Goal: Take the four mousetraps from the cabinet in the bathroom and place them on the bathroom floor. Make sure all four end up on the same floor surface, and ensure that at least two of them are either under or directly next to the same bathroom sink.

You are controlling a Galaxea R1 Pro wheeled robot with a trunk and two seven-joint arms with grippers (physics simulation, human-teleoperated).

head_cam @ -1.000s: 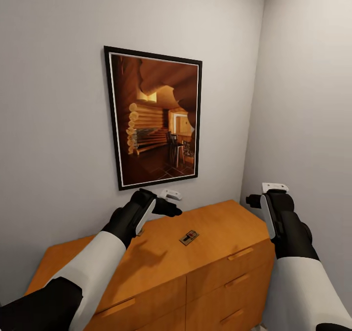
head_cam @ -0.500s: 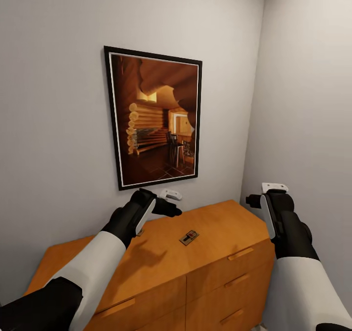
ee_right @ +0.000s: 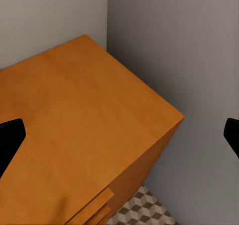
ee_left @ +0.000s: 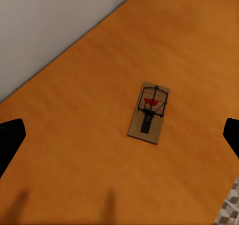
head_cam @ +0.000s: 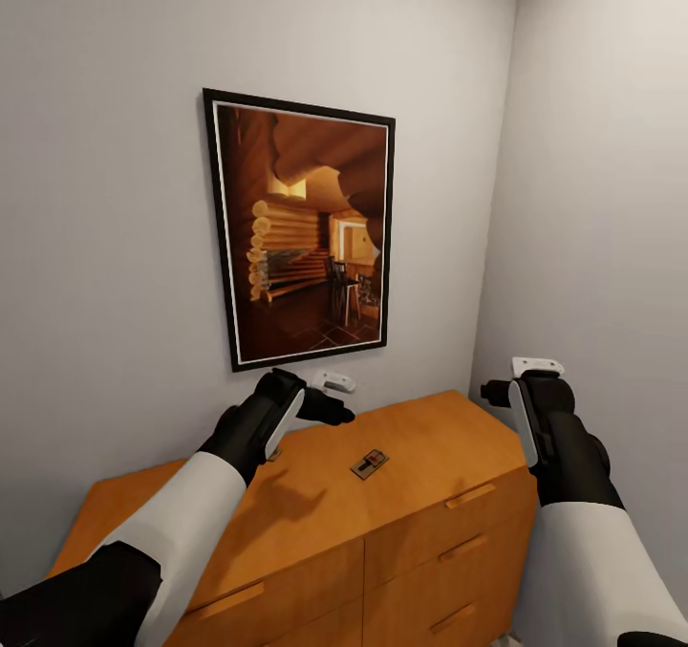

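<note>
I see one mousetrap (head_cam: 369, 463) lying flat on the cabinet (head_cam: 287, 494) top, below my left gripper (head_cam: 330, 394), whose jaws are wide apart and empty. My right gripper (head_cam: 521, 379) hovers beside the cabinet's end, jaws wide too. The fingertips are cut off.

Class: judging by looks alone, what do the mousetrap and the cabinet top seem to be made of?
Mousetrap: apparently a flat, matt, pale wooden base carrying dark, probably metal, wire and a red tab. Cabinet: seemingly smooth orange-brown wood or veneer with a soft satin sheen; hardly any grain shows.
</note>
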